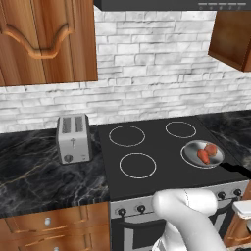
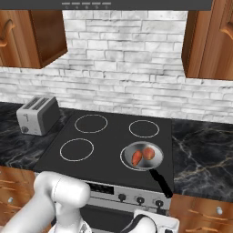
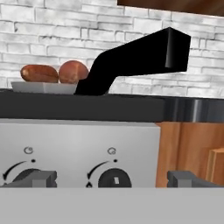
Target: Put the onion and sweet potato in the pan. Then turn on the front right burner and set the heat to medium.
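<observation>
The silver-grey pan (image 1: 188, 150) (image 2: 156, 162) (image 3: 43, 87) rests on the black cooktop's front right corner and covers the front right burner's circle. Inside it lie the elongated orange sweet potato (image 1: 203, 156) (image 2: 136, 157) (image 3: 39, 73) and the rounder onion (image 1: 211, 148) (image 2: 149, 153) (image 3: 73, 72). The black pan handle (image 3: 135, 59) juts out over the stove's front edge. My gripper (image 3: 113, 179) is open and holds nothing. It hangs low in front of the stove's control panel, facing a dark knob (image 3: 114, 178) that sits between the fingertips (image 3: 39, 178).
A second knob (image 3: 19, 176) sits farther left, partly behind the left fingertip. A silver toaster (image 1: 73, 138) (image 2: 38, 115) stands on the dark marble counter left of the stove. A wooden cabinet (image 3: 192, 153) adjoins the panel's right side. Three bare burner rings lie on the cooktop.
</observation>
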You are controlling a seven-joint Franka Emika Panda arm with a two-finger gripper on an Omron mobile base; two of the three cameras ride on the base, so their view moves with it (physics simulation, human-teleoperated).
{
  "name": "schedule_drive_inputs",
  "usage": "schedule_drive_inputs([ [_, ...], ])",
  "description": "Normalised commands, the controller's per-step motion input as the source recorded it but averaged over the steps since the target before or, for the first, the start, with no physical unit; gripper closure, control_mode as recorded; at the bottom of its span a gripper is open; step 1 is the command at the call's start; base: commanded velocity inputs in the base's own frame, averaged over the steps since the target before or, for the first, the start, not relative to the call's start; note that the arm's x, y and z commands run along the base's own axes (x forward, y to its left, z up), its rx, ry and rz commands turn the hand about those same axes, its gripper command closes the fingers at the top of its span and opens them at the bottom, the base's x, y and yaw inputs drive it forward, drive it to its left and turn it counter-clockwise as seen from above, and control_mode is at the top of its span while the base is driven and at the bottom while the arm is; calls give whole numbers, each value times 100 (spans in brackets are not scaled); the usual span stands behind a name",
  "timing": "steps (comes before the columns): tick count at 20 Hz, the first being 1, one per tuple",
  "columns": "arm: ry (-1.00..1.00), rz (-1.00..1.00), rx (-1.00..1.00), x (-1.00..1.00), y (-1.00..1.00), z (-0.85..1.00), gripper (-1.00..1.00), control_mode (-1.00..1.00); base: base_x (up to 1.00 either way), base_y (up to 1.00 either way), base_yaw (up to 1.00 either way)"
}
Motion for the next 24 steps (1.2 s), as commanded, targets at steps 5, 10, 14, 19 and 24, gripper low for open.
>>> schedule_drive_inputs([
  [5, 0, 0, 0, 2, 0, -22, -100, -100, 0, 0, 0],
  [10, 0, 0, 0, 15, 0, -20, -100, -100, 0, 0, 0],
  [14, 0, 0, 0, 32, -3, -14, -100, -100, 0, 0, 0],
  [19, 0, 0, 0, 11, -13, 0, -100, -100, 0, 0, 0],
  [24, 0, 1, 0, 2, -5, 0, -100, -100, 0, 0, 0],
])
